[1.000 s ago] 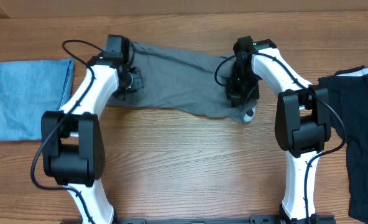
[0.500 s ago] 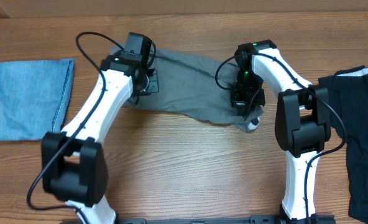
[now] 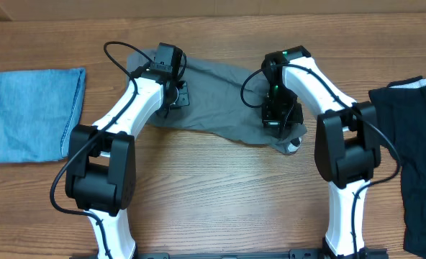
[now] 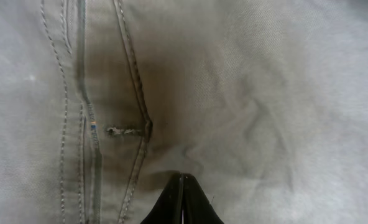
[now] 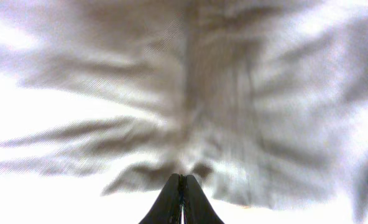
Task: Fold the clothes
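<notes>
Overhead: both arms reach forward, elbows bent, onto the grey clothes (image 3: pixel 220 97) near the far edge of the surface (image 3: pixel 220 201); bare wood lies nearer. Left wrist: left end effector (image 4: pixel 183 200) clenched on the cloth. Right wrist: right end effector (image 5: pixel 183 199) pinches gathered wrinkles

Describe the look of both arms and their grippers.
Left arm and right arm: white links, bulky black joint housings, looping black cables. Green light on the right wrist. Left gripper and right gripper: black fingers tapering to points.

Bare table (image 3: pixel 213 205) in front of clothes (image 3: pixel 220 101)
</notes>
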